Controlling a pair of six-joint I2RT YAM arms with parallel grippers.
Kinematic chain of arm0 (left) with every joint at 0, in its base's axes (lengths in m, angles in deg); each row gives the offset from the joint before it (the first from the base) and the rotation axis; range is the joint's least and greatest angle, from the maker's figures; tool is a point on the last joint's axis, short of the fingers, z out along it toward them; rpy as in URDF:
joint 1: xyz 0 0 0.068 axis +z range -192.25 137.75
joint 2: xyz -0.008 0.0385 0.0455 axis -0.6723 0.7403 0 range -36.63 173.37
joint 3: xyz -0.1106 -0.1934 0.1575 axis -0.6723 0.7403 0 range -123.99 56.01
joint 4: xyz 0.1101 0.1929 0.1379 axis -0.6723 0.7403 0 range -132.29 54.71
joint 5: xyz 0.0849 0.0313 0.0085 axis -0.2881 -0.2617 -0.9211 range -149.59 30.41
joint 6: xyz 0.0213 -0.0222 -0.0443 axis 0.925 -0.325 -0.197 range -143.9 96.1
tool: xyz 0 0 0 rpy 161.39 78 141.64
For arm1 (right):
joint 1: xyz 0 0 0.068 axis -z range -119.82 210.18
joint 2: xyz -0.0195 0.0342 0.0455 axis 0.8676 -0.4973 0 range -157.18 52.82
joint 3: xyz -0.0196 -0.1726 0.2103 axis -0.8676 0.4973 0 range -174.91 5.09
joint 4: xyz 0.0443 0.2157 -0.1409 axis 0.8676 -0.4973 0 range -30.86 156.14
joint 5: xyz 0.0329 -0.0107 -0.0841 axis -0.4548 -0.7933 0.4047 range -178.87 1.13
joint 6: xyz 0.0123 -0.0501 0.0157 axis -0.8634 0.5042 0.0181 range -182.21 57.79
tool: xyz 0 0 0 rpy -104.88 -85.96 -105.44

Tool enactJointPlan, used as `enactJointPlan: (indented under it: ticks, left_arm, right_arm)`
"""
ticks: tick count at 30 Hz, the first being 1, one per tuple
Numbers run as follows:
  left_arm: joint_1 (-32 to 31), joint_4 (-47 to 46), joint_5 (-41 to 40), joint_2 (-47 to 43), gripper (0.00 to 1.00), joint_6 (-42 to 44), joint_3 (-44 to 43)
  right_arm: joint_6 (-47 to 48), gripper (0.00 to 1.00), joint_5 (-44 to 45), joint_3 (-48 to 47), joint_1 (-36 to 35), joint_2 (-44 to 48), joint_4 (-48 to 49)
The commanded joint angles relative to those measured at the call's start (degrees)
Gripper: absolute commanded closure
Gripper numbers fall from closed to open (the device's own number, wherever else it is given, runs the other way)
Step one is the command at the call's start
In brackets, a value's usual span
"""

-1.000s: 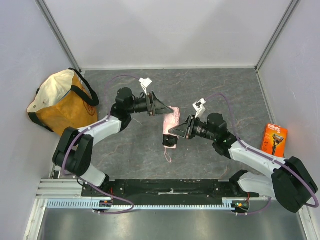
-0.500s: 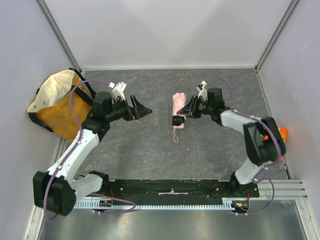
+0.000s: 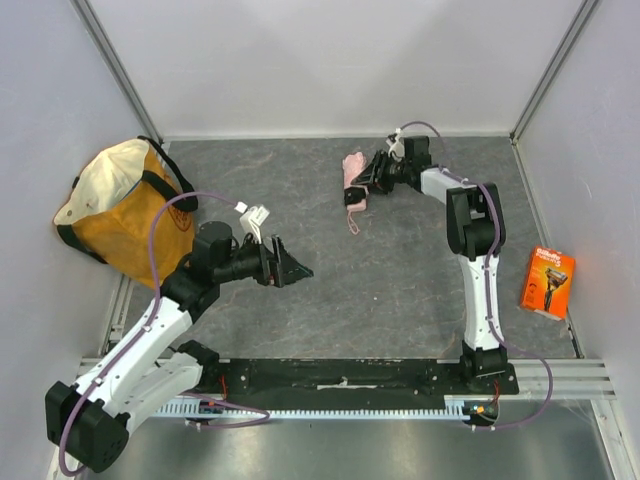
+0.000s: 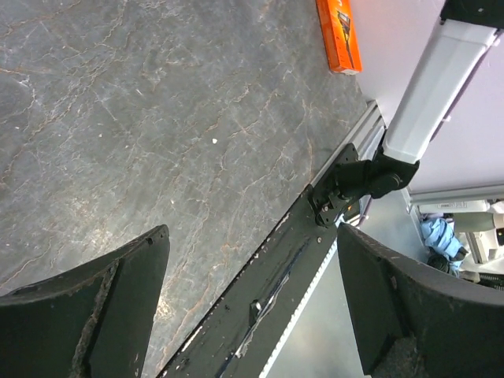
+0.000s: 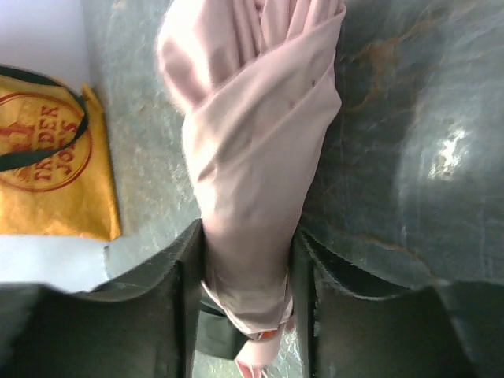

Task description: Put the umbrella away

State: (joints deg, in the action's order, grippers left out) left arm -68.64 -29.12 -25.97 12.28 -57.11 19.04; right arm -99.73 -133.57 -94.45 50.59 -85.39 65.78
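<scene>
Umbrella (image 5: 252,173): pale pink, folded, canopy twisted into loose pleats. It lies between the fingers of the right gripper (image 5: 248,236), with the canopy reaching past the fingertips and the black handle end (image 5: 220,331) back toward the palm.
Handling: judged light. Slack fabric over a stiff core is likely to bunch or slide under the pads. The thin strap (image 3: 352,222) trails loose and could snag.
Hold point: best across the wrapped body near the handle end, where the core feels firmest, not on the free fabric tip.
Right gripper: about half open and opening, fingers at the canopy's sides, letting it go.
Left gripper (image 4: 252,232): wide, empty, well apart from the umbrella.
Tote bag (image 3: 120,210): behind the left gripper's wrist, well apart from the right gripper. It is the probable destination.
</scene>
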Motion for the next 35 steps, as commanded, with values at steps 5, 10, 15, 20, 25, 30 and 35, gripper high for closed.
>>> enactJointPlan:
  ticks: [5,10,15,20,25,30,35]
  left_arm:
    - [-0.68,6.94,-1.10,-2.67,0.09,6.05,-4.77]
    - [-0.68,13.01,-4.97,-4.60,0.08,10.09,-9.60]
    - [-0.59,13.64,-8.75,-7.76,0.08,9.84,-12.42]
    - [-0.59,10.39,-10.68,-13.65,0.07,7.38,-12.60]
    - [-0.50,5.38,-13.49,-20.59,0.07,6.49,-10.93]
    - [-0.50,2.39,-18.24,-26.83,0.05,7.98,-10.93]
    - [-0.50,3.35,-22.81,-29.74,0.04,8.34,-11.37]
  right_arm:
    - [18.61,0.09,21.39,-14.96,0.44,3.55,-27.55]
    - [23.63,0.02,36.60,-13.42,0.01,13.82,-39.36]
    - [22.67,0.02,47.77,9.67,-5.87,36.56,-34.64]
    - [19.07,0.02,53.14,31.92,-14.92,64.51,-29.26]
    - [18.09,0.02,51.13,43.38,-15.90,92.36,-32.75]
    - [20.11,0.02,53.41,40.75,-15.99,107.86,-39.80]
    - [22.05,0.02,55.08,39.96,-15.99,117.28,-39.89]
